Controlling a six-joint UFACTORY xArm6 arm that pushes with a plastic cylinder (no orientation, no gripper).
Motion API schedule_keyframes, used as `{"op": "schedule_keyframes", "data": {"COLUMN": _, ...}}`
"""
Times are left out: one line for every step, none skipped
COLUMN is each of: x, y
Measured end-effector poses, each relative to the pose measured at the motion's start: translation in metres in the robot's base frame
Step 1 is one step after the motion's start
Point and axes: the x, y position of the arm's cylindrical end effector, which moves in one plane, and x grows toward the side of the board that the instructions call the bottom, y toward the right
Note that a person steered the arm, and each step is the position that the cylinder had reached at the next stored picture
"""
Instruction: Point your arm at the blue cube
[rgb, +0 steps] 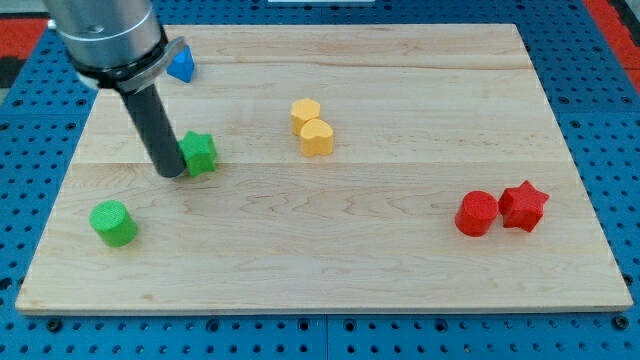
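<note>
My tip (170, 172) has no jaws to open or close; it touches the green star (200, 153). The blue cube (181, 66) lies beyond that star, toward the view's top, near the counter (400, 250) edge.

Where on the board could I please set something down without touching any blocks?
The middle, between the yellow pair and the red cylinder with red star, lies bare, as does the top right. The left is crowded: my tip beside the green star, green cylinder, blue block.
</note>
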Motion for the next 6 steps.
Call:
{"op": "schedule_keyframes", "data": {"x": -0.01, "y": 0.025}}
{"op": "schedule_keyframes", "data": {"x": -0.005, "y": 0.037}}
{"op": "schedule_keyframes", "data": {"x": -0.032, "y": -0.007}}
{"op": "schedule_keyframes", "data": {"x": -0.075, "y": -0.071}}
{"op": "schedule_keyframes", "data": {"x": -0.129, "y": -0.117}}
{"op": "schedule_keyframes", "data": {"x": -0.174, "y": -0.135}}
